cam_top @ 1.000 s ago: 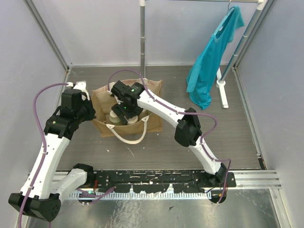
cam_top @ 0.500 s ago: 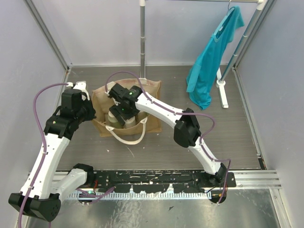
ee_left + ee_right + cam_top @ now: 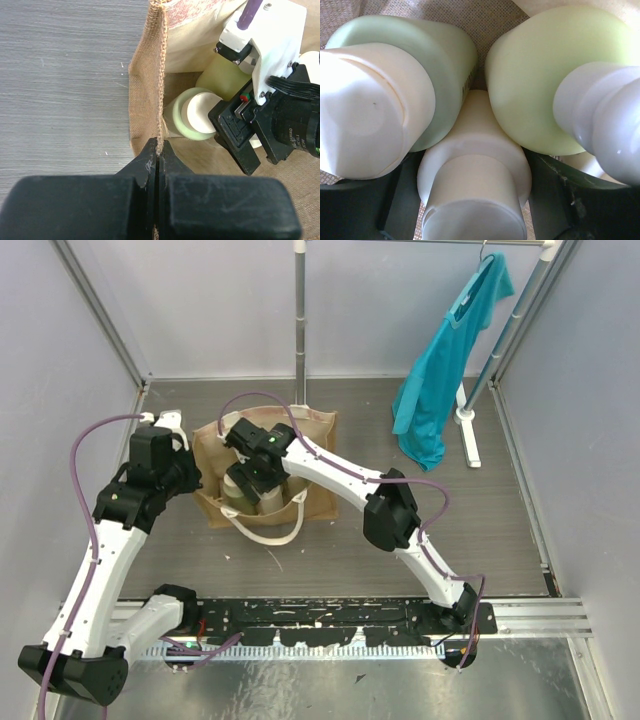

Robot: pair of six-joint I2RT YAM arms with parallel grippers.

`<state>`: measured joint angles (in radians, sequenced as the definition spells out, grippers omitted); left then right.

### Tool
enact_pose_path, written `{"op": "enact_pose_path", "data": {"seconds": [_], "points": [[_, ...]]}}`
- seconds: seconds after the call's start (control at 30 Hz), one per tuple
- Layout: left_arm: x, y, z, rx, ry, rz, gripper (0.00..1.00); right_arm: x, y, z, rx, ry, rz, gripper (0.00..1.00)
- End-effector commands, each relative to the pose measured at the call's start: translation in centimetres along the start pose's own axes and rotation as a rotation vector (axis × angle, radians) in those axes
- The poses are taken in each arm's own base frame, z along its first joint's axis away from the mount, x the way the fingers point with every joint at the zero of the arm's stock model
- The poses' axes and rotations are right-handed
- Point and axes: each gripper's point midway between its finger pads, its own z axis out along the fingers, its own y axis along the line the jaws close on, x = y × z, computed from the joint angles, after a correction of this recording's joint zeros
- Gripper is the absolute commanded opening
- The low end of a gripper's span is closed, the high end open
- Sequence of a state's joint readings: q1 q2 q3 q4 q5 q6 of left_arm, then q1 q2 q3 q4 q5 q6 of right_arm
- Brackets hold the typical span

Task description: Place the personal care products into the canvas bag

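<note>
The tan canvas bag [image 3: 322, 492] stands open at the back left of the table. My left gripper [image 3: 196, 474] is shut on its left rim [image 3: 160, 75], pinching the burlap edge between the fingertips [image 3: 157, 150]. My right gripper [image 3: 252, 483] reaches down inside the bag. In the right wrist view it [image 3: 475, 210] is shut on a cream bottle [image 3: 475, 165], with dark fingers [image 3: 395, 200] on either side. That bottle sits between a pale green bottle [image 3: 435, 60] with a cream cap and a yellow-green pump bottle [image 3: 540, 75]. The green bottle [image 3: 176, 120] and the pump bottle [image 3: 227, 80] also show in the left wrist view.
A teal shirt [image 3: 445, 370] hangs from a clothes rack at the back right, with the rack's foot [image 3: 468, 435] on the table. A vertical pole [image 3: 300, 320] stands just behind the bag. The bag's white rope handle [image 3: 270, 532] lies over its front. Grey walls close in both sides.
My right gripper has moved left and deeper into the bag with the cream bottle. My left gripper has stayed shut on the bag's rim.
</note>
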<state>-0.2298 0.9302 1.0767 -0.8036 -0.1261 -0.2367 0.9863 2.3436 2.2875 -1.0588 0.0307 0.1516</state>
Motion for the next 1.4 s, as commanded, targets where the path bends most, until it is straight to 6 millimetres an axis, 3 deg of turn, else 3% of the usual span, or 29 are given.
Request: {"op": "enact_pose_path", "data": {"seconds": [0.0,0.3,0.6,0.87,1.0,1.23,1.27,1.37], "points": [[-1.8,0.1,0.0,-0.007,-0.068,-0.002,0.03,-1.2,1.8,-1.2,-0.043,-0.044,-0.021,0.73],[-2.0,0.1,0.2,-0.013,-0.067,0.002,0.03,-3.3,1.6,-5.1,-0.045,-0.131,-0.034,0.99],[-2.3,0.1,0.3,-0.015,-0.068,0.005,0.03,-5.4,0.3,-9.4,-0.027,-0.239,-0.012,1.0],[-2.4,0.3,0.2,-0.028,-0.069,0.006,0.08,-8.0,-0.6,-17.8,-0.022,-0.432,0.019,1.0],[-2.7,0.3,0.3,-0.029,-0.072,0.009,0.3,-8.2,-1.9,-21.1,-0.003,-0.496,0.05,1.0],[-3.3,0.2,0.6,-0.032,-0.074,0.018,0.95,-7.1,-4.7,-22.8,0.075,-0.491,0.082,1.0],[-3.4,0.2,0.6,-0.036,-0.077,0.018,0.99,-6.9,-5.0,-22.8,0.081,-0.49,0.085,1.0],[-4.2,0.4,0.5,-0.05,-0.096,0.012,0.98,-6.6,-6.0,-23.0,0.098,-0.486,0.099,1.0]]}}
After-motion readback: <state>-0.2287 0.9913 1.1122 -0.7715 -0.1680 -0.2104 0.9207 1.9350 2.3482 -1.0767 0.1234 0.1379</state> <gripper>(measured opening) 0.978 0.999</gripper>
